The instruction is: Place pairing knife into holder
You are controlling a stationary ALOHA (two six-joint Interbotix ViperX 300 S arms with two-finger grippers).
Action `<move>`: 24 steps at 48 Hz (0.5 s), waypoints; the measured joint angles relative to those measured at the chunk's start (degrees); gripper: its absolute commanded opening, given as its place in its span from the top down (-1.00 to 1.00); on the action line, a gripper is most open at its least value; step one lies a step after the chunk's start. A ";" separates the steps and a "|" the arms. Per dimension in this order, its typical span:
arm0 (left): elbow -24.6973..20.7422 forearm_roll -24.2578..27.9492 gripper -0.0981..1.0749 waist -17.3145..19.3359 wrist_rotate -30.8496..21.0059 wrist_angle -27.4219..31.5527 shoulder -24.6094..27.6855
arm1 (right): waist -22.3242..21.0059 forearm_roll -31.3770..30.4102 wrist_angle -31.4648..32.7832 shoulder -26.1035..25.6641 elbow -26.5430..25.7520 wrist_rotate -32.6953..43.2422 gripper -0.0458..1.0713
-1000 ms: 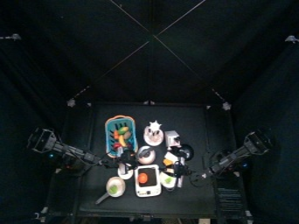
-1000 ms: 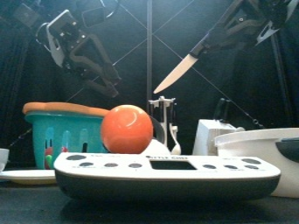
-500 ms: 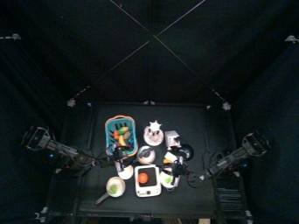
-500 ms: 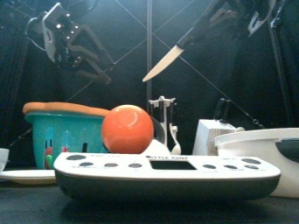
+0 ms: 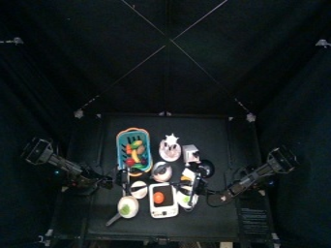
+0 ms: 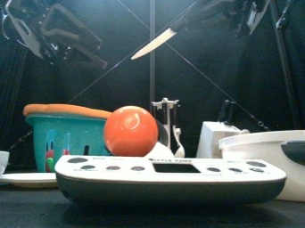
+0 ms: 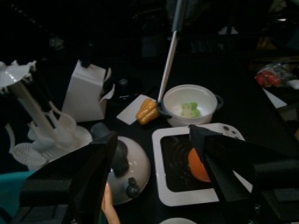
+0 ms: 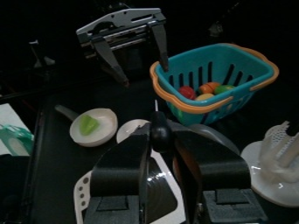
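Observation:
The pairing knife [image 6: 152, 43] hangs high above the table, blade slanting down toward the left, with my right gripper [image 6: 222, 8] shut on its dark handle [image 8: 162, 136]. In the left wrist view its blade [image 7: 170, 54] shows above the white bowl. The holder [image 6: 220, 135], a small pale block with dark handles on top, stands at the right behind the cooktop, well below the knife; it also shows as the holder [image 7: 86, 88] in the left wrist view. My left gripper [image 7: 152, 140] is open and empty, raised at the left [image 6: 53, 36].
A toy cooktop [image 6: 167, 176] carrying an orange fruit [image 6: 128, 131] fills the front. A teal basket [image 6: 62, 134] of produce stands at the left, a white bowl [image 6: 268, 151] at the right, a white rack [image 6: 169, 120] in the middle. A small dish [image 8: 91, 126] lies near the cooktop.
My right gripper has lifted the knife higher and swung its tip further left. The left arm has drawn up and back to the left.

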 measured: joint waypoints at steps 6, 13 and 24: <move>1.05 3.96 -0.86 -0.18 -4.66 3.60 0.88 | -0.09 -4.48 1.32 2.55 0.35 3.08 -0.12; 1.32 7.47 -0.86 -0.26 -9.40 6.24 3.52 | -0.09 -5.98 3.34 5.27 0.35 3.34 -0.12; -0.97 8.00 -0.86 0.09 -10.90 6.50 8.61 | -0.09 -5.71 4.66 7.21 -0.97 3.43 -0.12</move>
